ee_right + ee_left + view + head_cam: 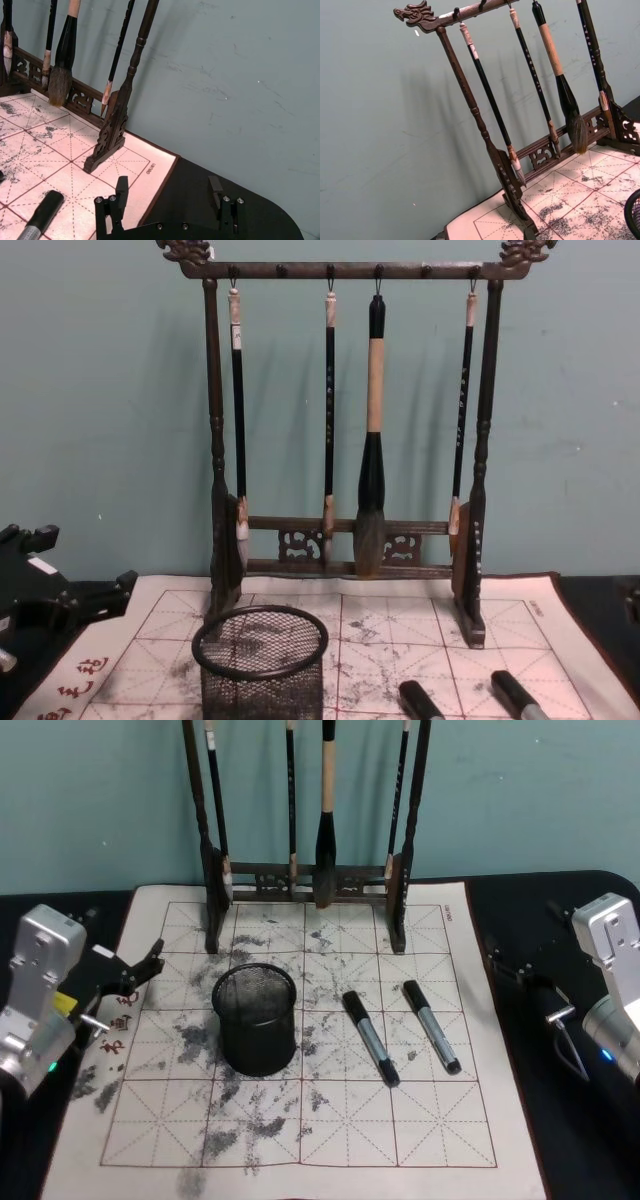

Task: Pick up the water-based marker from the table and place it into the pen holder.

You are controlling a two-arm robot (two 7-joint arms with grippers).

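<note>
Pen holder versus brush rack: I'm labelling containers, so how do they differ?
The pen holder is a low round wire-mesh cup; the brush rack is a tall wooden frame. The pen holder stands empty; the brush rack carries four hanging brushes. Both are dark and upright.

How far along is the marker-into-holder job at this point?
Done: nothing yet; the left marker and right marker lie on the mat, and the pen holder looks empty. In hand: nothing; the left gripper sits by the mat's left edge, the right gripper open beside its right edge. Left: grasp a marker, carry it, drop it in.
</note>
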